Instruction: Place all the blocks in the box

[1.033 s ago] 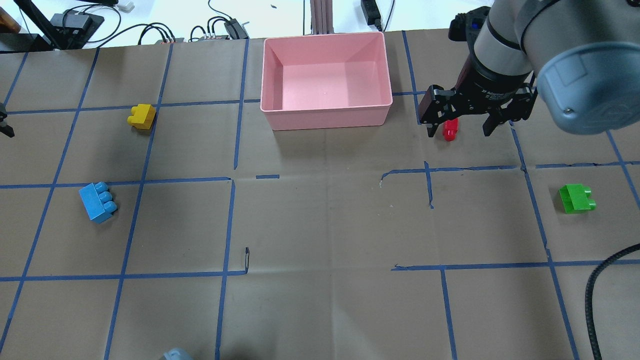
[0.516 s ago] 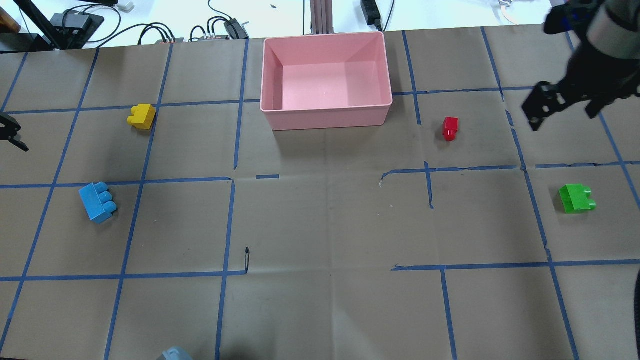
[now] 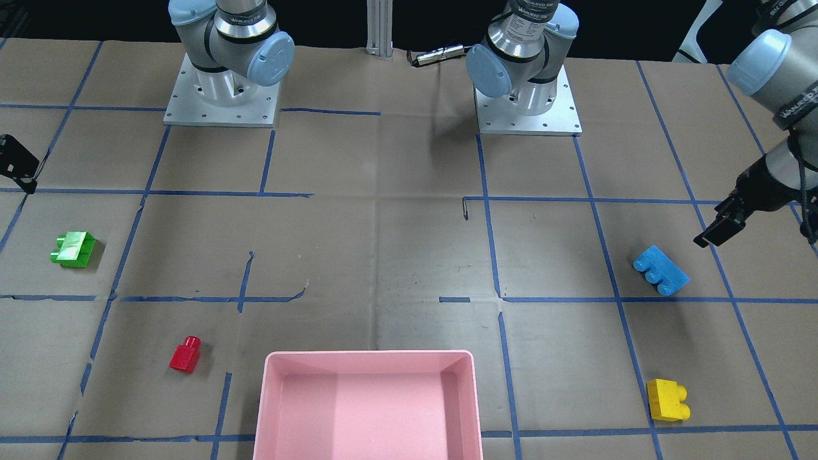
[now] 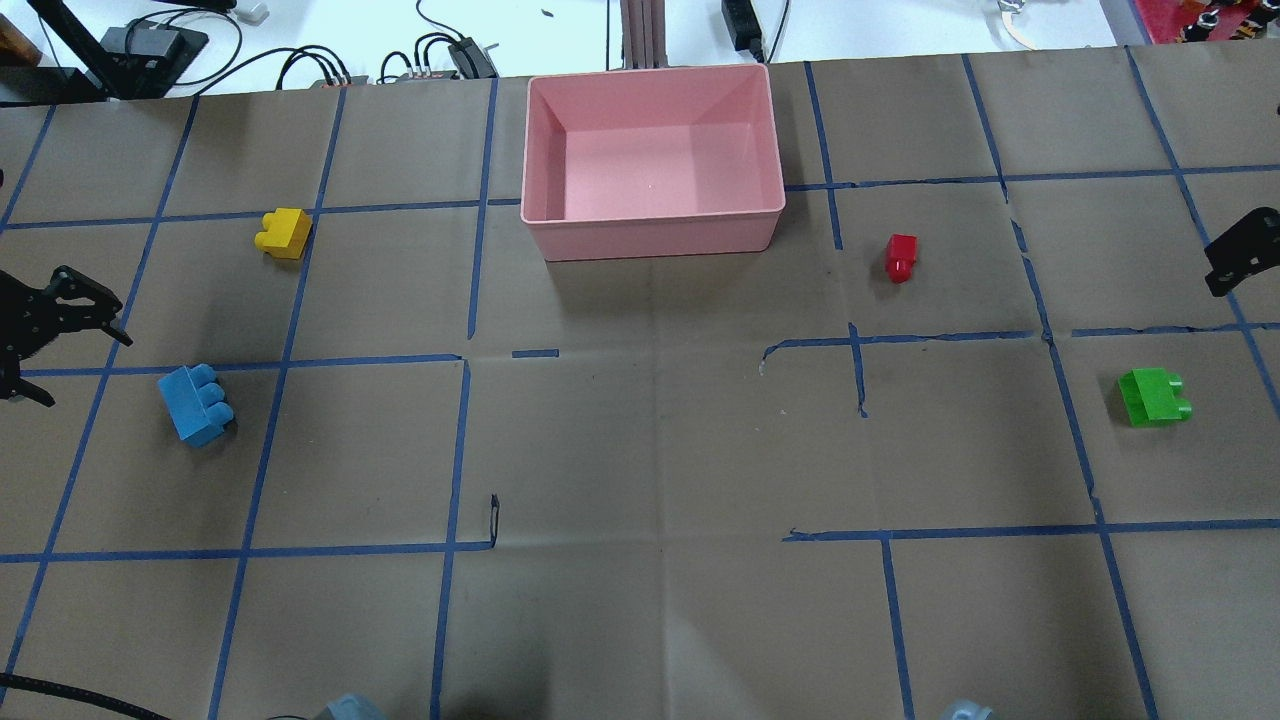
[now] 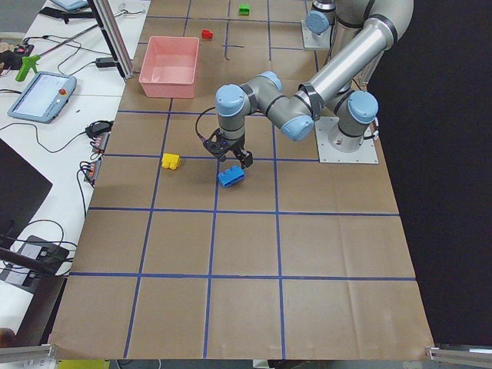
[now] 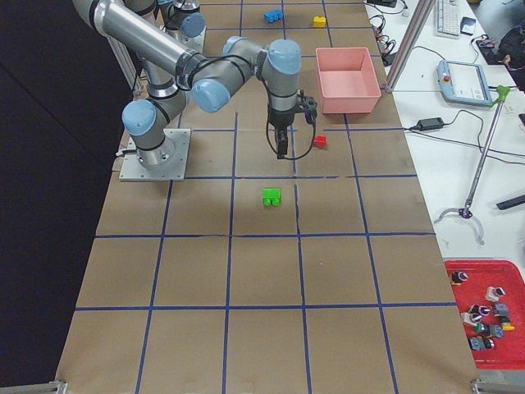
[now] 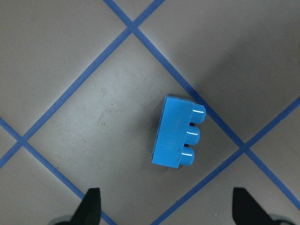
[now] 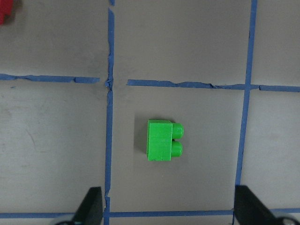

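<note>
The pink box [image 4: 650, 232] stands empty at the table's far middle. All four blocks lie on the table outside it: yellow [image 4: 284, 232], light blue [image 4: 196, 403], red [image 4: 901, 257] and green [image 4: 1154, 397]. My left gripper [image 7: 168, 208] is open and empty, hanging just to the robot side of the blue block [image 7: 178, 133]; it shows at the overhead view's left edge [image 4: 80, 365]. My right gripper [image 8: 169, 208] is open and empty above the table, with the green block [image 8: 164, 139] just ahead of it. Only one of its fingers [image 4: 1238, 250] shows in the overhead view.
Cables and power bricks [image 4: 150, 42] and a metal post [image 4: 640, 28] lie beyond the table's far edge. The two arm bases [image 3: 220, 96] [image 3: 527, 96] stand on the robot side. Blue tape lines grid the brown table cover [image 4: 660, 450].
My right gripper left the red block on the table and swung away right toward the green block. My left gripper came in from the left edge toward the blue block.
</note>
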Action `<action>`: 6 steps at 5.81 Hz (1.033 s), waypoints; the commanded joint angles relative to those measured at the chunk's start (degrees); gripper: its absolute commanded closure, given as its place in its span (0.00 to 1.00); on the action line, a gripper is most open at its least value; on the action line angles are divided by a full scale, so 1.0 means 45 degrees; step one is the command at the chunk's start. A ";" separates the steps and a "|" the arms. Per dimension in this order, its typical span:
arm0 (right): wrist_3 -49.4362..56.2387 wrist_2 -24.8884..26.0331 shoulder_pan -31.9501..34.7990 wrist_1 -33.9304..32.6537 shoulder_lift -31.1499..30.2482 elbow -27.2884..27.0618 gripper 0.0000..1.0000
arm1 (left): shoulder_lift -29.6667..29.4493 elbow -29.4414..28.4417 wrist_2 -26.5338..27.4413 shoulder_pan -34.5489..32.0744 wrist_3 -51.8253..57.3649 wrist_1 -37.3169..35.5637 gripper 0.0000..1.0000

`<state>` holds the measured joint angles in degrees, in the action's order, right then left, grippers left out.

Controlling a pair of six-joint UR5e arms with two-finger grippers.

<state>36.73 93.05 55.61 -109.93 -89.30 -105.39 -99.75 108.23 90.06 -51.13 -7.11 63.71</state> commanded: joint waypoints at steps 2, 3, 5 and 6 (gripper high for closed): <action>0.0236 -0.0717 -0.0444 -0.3271 0.0975 -0.2450 0.01 | -0.1657 0.0734 -0.0033 -0.0200 -0.0021 -0.2764 0.01; 0.0236 -0.0718 -0.0579 -0.3848 0.1519 -0.2769 0.01 | -0.2164 0.0734 -0.0052 -0.0549 -0.0079 -0.3410 0.01; 0.0294 -0.0718 -0.1008 -0.4242 0.2477 -0.2752 0.01 | -0.2871 0.0734 -0.0052 -0.0767 -0.0274 -0.4585 0.01; 0.0314 -0.0718 -0.1049 -0.4553 0.2771 -0.2733 0.01 | -0.2853 0.0811 -0.0052 -0.0748 -0.0256 -0.4588 0.01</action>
<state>38.04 89.83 51.29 -129.10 -78.36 -117.69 -112.29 111.66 89.83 -54.46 -8.21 43.64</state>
